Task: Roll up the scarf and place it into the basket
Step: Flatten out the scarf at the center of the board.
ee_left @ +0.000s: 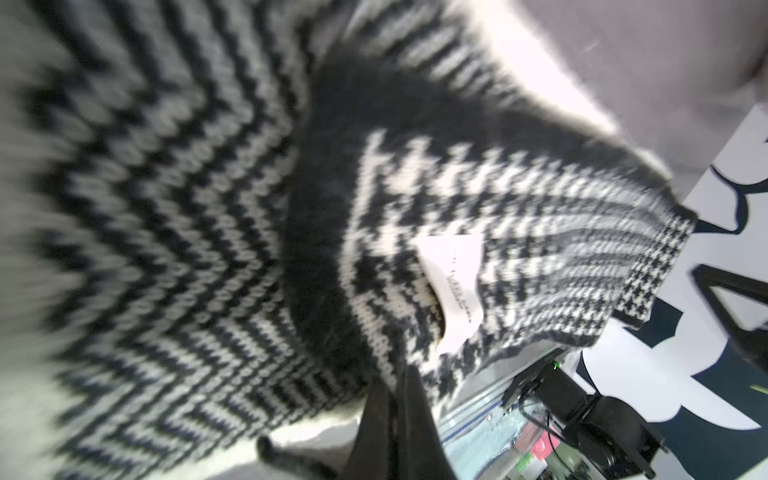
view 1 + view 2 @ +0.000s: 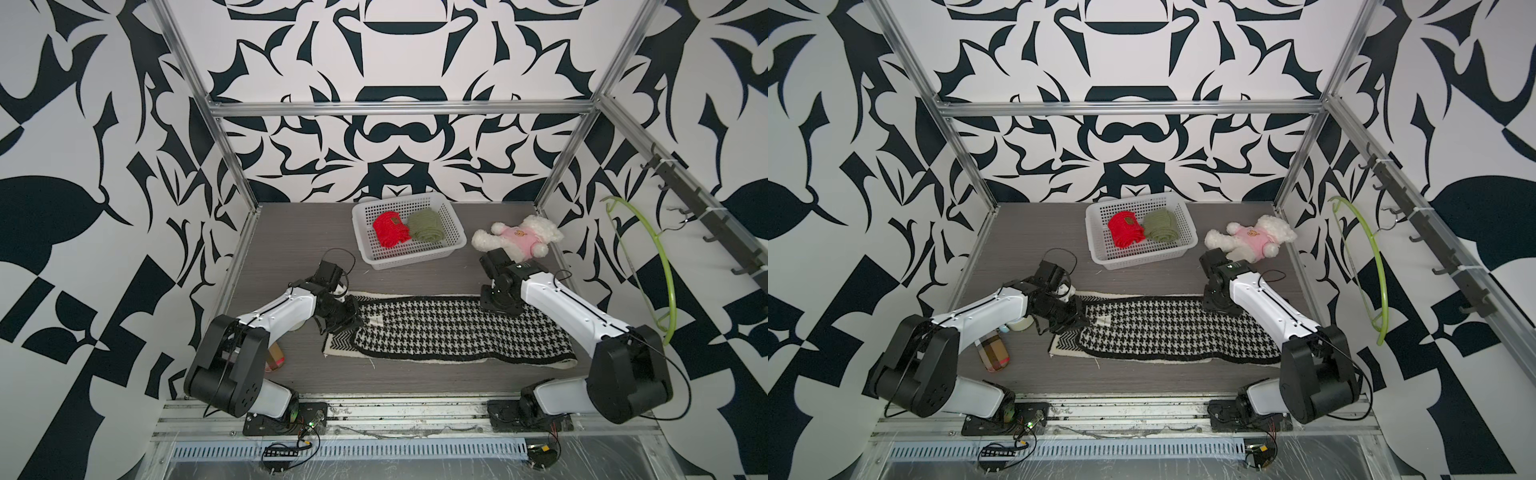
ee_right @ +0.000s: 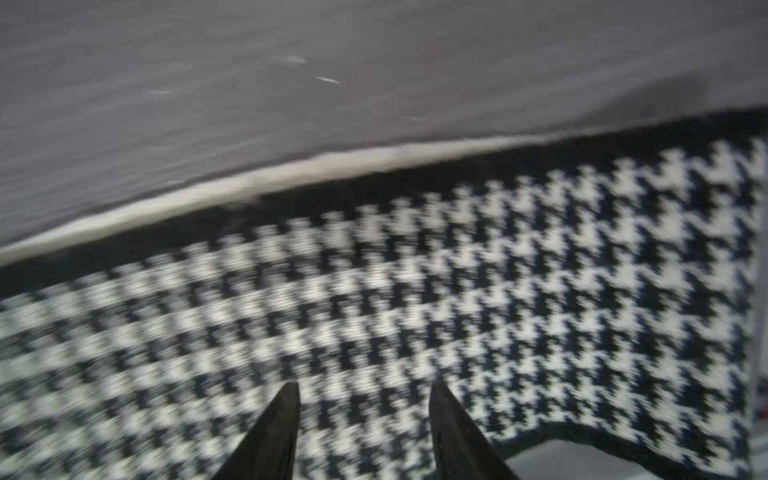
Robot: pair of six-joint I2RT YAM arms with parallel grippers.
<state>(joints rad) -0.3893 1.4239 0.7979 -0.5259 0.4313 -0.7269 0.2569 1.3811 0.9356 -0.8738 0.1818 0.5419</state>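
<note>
Two arms, left (image 2: 274,311) and right (image 2: 561,303), reach in from the near rail over a grey wood-grain worktop (image 2: 291,249).

Room: aluminium frame (image 2: 399,109); walls (image 2: 399,158) covered in a bold black-and-white pattern. A green hanger (image 2: 667,266) hangs from a hook rail (image 2: 706,216) on the right wall.

Scarf (image 2: 457,328): black-and-white houndstooth, stretched flat across the near half of the worktop between the arms. It lies doubled, and a zigzag-knit lower layer shows at its left end. A white label (image 1: 453,286) sits on top near that end.

Left gripper (image 2: 349,321): at the scarf's left end, fingers (image 1: 374,424) pressed together, pinching the black border of the upper layer. The left wrist view is blurred.

Right gripper (image 3: 361,415): low over the scarf near its far edge, towards the right end. Fingers spread, nothing between them. Cannot tell whether the tips touch the knit.

Basket (image 2: 397,204): white, perforated, rear middle of the worktop, well apart from the scarf. Inside, side by side, are a red rolled knit (image 2: 390,230) and an olive-green rolled knit (image 2: 424,225).

Plush bear (image 2: 519,239): pink top, lying just right of the basket.

By the left arm, in a top view: a plaid-patterned case lying flat and a pale round object (image 2: 1019,324), partly hidden.
</note>
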